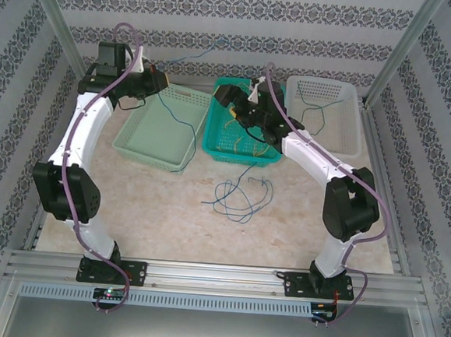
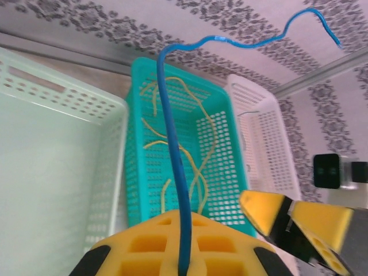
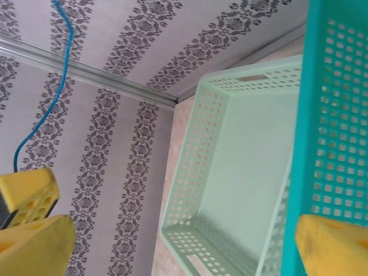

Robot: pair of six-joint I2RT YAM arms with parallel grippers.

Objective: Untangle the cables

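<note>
Striped damask wallpaper (image 1: 222, 12) covers walls at 9, 12 and 3 o'clock. Beige marbled tabletop (image 1: 167, 211) under even light; aluminium rail (image 1: 217, 277) at 6 o'clock.

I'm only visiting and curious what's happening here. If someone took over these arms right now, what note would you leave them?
Left gripper: shut on a blue cable, raised above the pale green basket.
Right gripper: open, empty, over the teal basket.
Done: yellow cables lie in the teal basket, a green cable in the white basket.
Left: bin the held cable, then separate the blue tangle on the table.
</note>
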